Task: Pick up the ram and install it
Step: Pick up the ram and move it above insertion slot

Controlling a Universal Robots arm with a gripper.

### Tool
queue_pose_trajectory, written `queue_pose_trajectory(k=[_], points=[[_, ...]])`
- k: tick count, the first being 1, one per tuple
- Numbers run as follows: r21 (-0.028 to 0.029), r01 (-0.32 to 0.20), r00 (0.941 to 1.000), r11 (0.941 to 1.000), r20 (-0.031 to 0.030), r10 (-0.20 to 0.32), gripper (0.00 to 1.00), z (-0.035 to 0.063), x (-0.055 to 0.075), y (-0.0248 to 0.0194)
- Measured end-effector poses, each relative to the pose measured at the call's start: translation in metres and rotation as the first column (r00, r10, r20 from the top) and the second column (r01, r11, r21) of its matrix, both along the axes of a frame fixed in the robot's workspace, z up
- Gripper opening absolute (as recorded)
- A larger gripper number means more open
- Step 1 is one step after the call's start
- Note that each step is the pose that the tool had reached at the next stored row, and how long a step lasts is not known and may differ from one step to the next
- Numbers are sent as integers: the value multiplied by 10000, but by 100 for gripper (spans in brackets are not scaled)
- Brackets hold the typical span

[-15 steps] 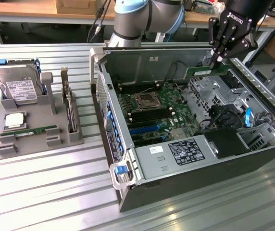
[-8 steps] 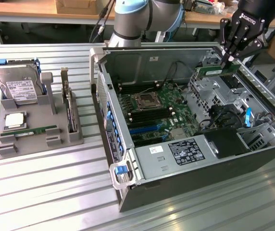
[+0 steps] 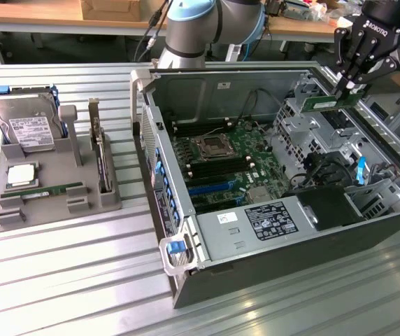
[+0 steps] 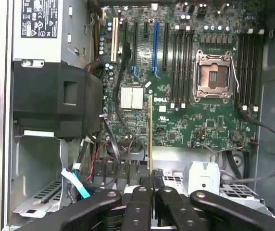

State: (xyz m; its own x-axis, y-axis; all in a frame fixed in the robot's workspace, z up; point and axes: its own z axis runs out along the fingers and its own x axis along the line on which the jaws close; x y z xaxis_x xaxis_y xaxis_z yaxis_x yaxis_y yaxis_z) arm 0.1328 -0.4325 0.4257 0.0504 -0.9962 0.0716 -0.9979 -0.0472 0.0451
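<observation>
**Now aloft: ram pinched above the open case**

The gripper [image 3: 347, 89] is closed on the ram [image 3: 329, 103]. It holds the stick by its upper long edge, level, over the drive bays at the exterior view's right end of the case [image 3: 291, 276]. The hold seems nearer one end than the middle.

From the wrist, the ram [image 4: 150, 139] shows edge-on as a thin line running out from between the fingers [image 4: 140, 202]. It hangs over the drive bays, well apart from the empty slots [image 4: 183, 62] beside the socket [image 4: 214, 72].

The ram looks light, thin and stiff, but fragile. It is best taken by its bare long edges, off the chips and contacts. An off-centre pinch on so smooth a board could let it twist.

A second stick [image 3: 53, 189] lies on the tray [image 3: 4, 217], at the exterior view's left.
</observation>
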Motion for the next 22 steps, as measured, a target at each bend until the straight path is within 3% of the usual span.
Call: queue_pose_trajectory(k=[16, 22], points=[[-151, 1, 10000, 9999, -6, -1, 12, 0, 619, 0], [-185, 0, 10000, 9998, -7, 0, 12, 0, 755, 0]])
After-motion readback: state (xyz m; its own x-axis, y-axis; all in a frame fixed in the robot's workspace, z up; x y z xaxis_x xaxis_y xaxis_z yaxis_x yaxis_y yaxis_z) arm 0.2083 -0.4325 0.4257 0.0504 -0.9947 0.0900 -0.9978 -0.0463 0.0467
